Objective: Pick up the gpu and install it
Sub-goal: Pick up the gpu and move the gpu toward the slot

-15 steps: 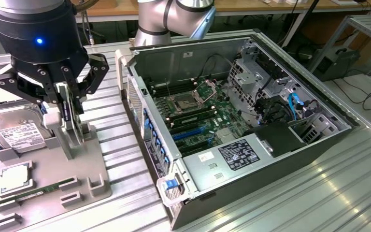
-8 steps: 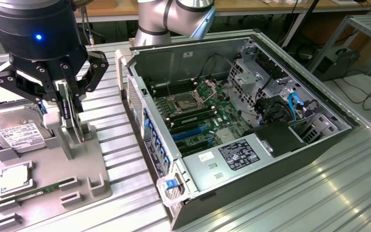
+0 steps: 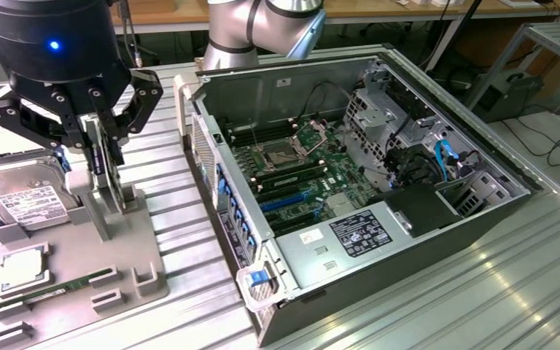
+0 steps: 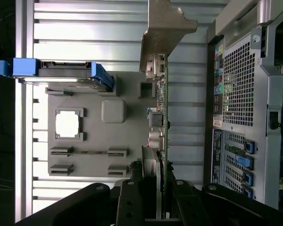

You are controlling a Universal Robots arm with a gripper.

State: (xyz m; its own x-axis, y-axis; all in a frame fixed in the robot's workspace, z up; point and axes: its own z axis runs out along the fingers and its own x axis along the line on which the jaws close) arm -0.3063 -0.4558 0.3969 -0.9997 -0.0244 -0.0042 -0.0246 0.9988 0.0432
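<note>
While my jaws are closed on the upper edge of the gpu (image 3: 103,182), one finger on each face, the card stands upright and edge-on at the grey holder (image 3: 144,240) on the desk (image 3: 455,292); I cannot tell whether its lower edge sits in the slot or just clear of it. The holder lies on the exterior view's left of the open computer case (image 3: 260,87), just beside it. The hard drive (image 3: 27,200) and the RAM stick (image 3: 66,284) rest on that same holder.
</note>
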